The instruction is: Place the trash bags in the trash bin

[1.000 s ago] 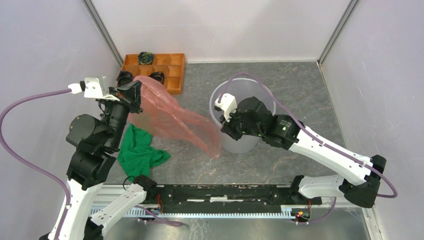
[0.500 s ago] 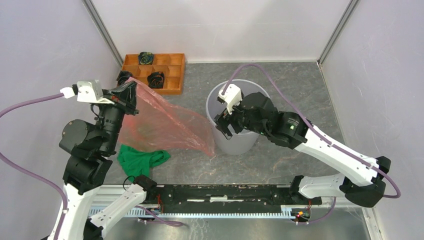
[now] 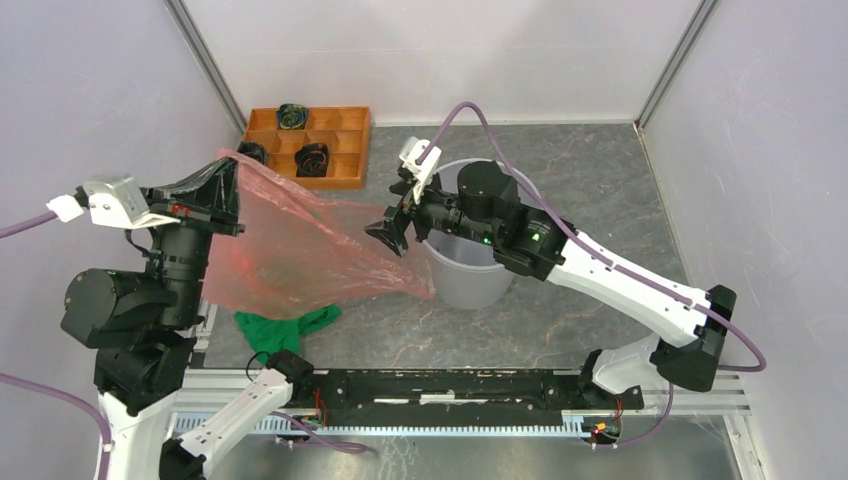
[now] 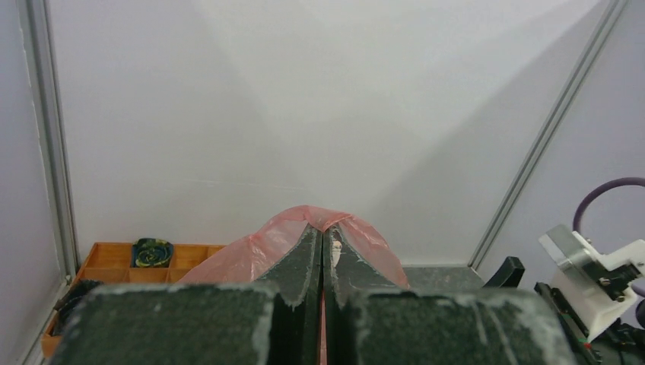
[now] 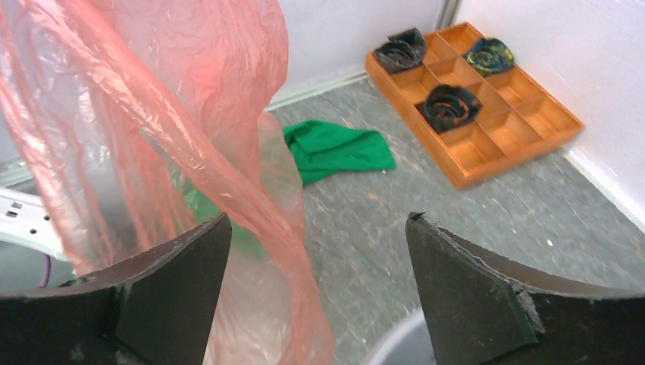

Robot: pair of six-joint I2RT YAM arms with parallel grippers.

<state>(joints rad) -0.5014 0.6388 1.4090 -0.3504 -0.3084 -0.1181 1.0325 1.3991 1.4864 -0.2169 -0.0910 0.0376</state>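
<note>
Our left gripper (image 3: 222, 186) is pinching the top edge of the trash bag (image 3: 300, 250), its jaws pressed together on the red-orange film, and we are holding that edge high; our right gripper (image 3: 392, 232) is hovering with its jaws spread wide, gripping nothing, just beside the bag's 3 o'clock flank. We are letting the bag hang as a wide sheet from 10 o'clock of the top view toward the centre; its lower corner is touching, or nearly touching, the outer wall of the trash bin (image 3: 470, 285), which is standing upright at 3 o'clock of the bag; none of the bag is lying inside the bin yet. We are weighing the risks as follows: the film looks thin and glossy, so a right-hand pinch may be catching only one layer, or slipping off; the bag is wider than the bin, so it may be draping over the rim and spilling outside; a tug against the wall may be tipping the bin; the hanging hem may be dragging the green cloth (image 3: 285, 325) lying beneath it at 6 o'clock.
</note>
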